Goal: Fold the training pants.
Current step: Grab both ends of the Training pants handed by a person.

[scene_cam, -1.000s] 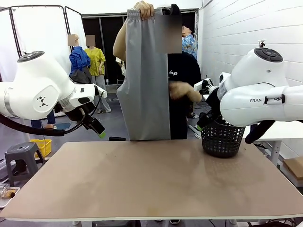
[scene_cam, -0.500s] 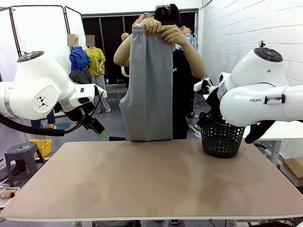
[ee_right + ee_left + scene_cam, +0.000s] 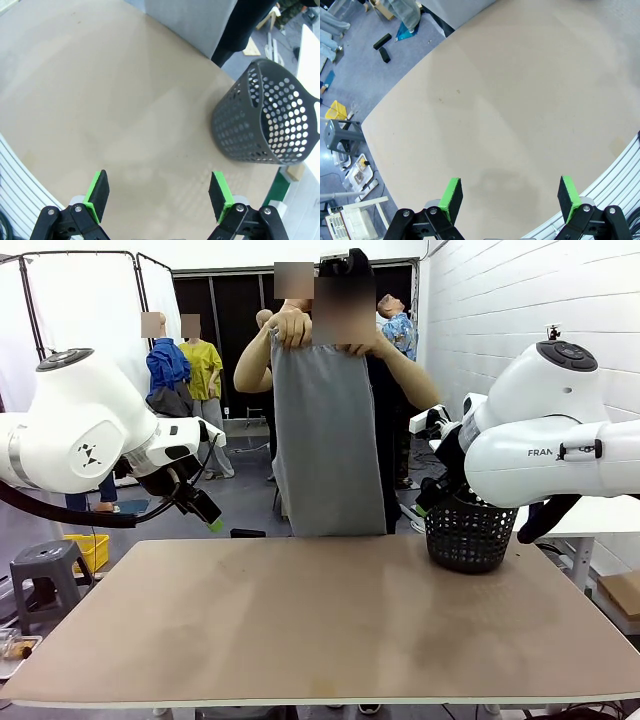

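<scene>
Across the tabletop (image 3: 320, 620), front view, a person's hands (image 3: 292, 328) hold the training pants (image 3: 328, 440) hanging beyond the far edge, with a black basket (image 3: 468, 535) to the right. Left wrist view: left pincer (image 3: 510, 197) gapes wide above bare tabletop. Right wrist view: right pincer (image 3: 161, 195) gapes likewise, basket ahead. Since a second ago the pants have shifted rightward, and both hands are now at the waistband.

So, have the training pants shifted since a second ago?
Yes. The training pants, hanging from the person's hands, have drifted right, toward the black basket on the table, and their top edge sits lower.
</scene>
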Tool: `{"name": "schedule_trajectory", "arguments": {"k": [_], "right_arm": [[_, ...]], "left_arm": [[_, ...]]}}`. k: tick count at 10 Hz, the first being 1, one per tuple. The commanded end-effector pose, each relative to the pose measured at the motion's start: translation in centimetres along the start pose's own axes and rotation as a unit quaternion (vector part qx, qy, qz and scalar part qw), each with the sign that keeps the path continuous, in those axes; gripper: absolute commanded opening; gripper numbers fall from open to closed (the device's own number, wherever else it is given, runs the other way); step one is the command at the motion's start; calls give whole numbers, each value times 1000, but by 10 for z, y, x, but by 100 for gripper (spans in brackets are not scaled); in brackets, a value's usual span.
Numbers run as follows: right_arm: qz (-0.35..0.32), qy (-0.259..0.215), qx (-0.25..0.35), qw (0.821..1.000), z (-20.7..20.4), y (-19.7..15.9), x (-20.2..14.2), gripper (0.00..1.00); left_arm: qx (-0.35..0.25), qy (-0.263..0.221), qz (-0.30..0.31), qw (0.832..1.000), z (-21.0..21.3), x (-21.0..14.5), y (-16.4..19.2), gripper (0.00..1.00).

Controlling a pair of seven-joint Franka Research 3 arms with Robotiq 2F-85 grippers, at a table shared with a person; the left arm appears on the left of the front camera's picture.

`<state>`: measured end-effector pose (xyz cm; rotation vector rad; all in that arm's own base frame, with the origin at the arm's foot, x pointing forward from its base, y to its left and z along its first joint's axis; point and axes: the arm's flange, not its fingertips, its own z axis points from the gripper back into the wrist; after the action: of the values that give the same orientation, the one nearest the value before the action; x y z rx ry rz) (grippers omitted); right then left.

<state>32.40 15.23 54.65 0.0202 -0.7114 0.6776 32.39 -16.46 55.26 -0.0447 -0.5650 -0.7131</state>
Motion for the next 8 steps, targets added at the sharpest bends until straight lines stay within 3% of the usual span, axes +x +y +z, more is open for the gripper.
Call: {"name": "schedule_trajectory", "arguments": {"k": [1, 8], "right_arm": [[0, 0, 0, 1000, -1, 0, 0, 100], [0, 0, 0, 1000, -1, 0, 0, 100]], "left_arm": [[-2, 0, -1, 1000, 0, 0, 0, 100], [-2, 0, -1, 1000, 0, 0, 0, 100]]}}
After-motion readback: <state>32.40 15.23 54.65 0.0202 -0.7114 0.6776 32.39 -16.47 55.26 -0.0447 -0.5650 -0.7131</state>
